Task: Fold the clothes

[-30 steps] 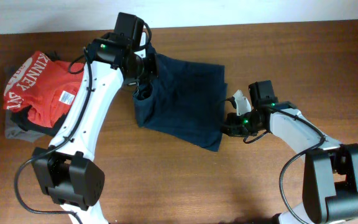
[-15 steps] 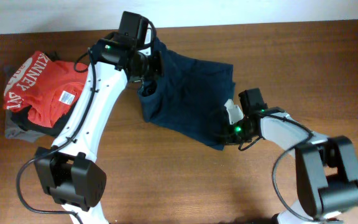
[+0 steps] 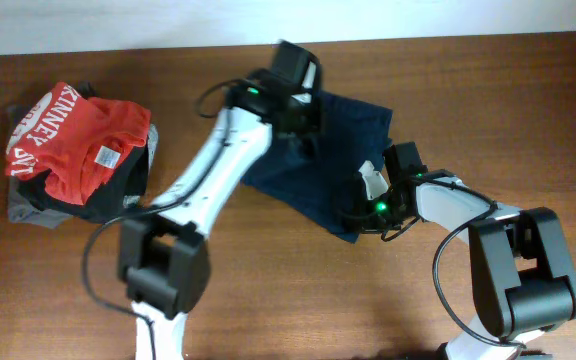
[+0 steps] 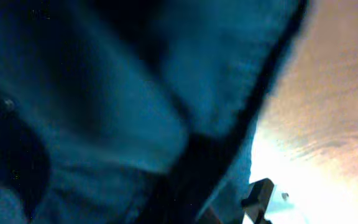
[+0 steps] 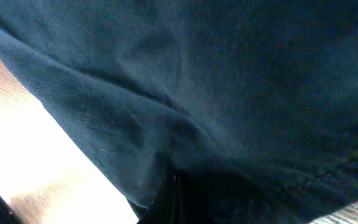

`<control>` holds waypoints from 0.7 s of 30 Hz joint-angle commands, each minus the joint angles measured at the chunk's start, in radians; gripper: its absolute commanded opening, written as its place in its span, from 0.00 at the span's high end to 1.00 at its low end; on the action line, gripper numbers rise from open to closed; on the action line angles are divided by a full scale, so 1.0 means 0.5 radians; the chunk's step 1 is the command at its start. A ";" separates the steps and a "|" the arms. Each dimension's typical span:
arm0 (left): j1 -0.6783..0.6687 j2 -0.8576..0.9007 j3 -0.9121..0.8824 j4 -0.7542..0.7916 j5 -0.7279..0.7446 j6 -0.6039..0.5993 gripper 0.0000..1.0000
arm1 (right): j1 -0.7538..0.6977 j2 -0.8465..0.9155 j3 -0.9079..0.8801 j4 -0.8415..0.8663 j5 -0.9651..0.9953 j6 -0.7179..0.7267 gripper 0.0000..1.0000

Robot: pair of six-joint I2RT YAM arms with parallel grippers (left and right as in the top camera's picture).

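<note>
The dark navy shorts (image 3: 353,150) lie bunched at the table's middle back, partly folded over on themselves. My left gripper (image 3: 303,128) is at their upper left part and is shut on the cloth; blurred blue cloth (image 4: 104,93) fills the left wrist view. My right gripper (image 3: 360,212) is at the shorts' lower right corner and is shut on it; dark cloth (image 5: 229,74) covers the right wrist view and hides the fingers.
A red shirt with white lettering (image 3: 73,140) lies on top of grey and black garments (image 3: 28,205) at the left end of the wooden table (image 3: 268,290). The left arm reaches across from the front left.
My left gripper has swung right with the shorts' left edge, pulling it over the rest of the cloth. The shorts now look narrower and sit further right. The right gripper stays at the corner.
</note>
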 commanded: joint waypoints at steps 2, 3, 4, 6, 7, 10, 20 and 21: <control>-0.167 0.127 0.034 0.095 0.087 -0.040 0.99 | 0.014 0.142 -0.076 -0.039 0.247 0.001 0.96; -0.196 0.144 0.034 0.108 0.091 -0.040 1.00 | 0.014 0.142 -0.076 -0.042 0.248 0.001 0.96; -0.219 0.146 0.034 0.112 0.090 -0.040 0.99 | 0.014 0.142 -0.076 -0.043 0.248 0.001 0.96; -0.261 0.148 0.034 0.113 0.083 -0.038 0.99 | 0.014 0.142 -0.076 -0.044 0.249 0.001 0.96; -0.275 0.148 0.035 0.114 0.083 -0.038 0.99 | 0.014 0.142 -0.076 -0.044 0.256 0.001 0.96; -0.304 0.148 0.035 0.112 0.085 -0.038 0.91 | 0.014 0.142 -0.076 -0.050 0.268 0.001 0.96; -0.298 0.128 0.179 -0.091 0.073 0.073 0.48 | 0.014 0.141 -0.076 -0.099 0.293 0.001 0.96; -0.298 0.121 0.212 -0.131 0.048 0.107 0.48 | 0.014 0.141 -0.076 -0.103 0.293 0.001 0.96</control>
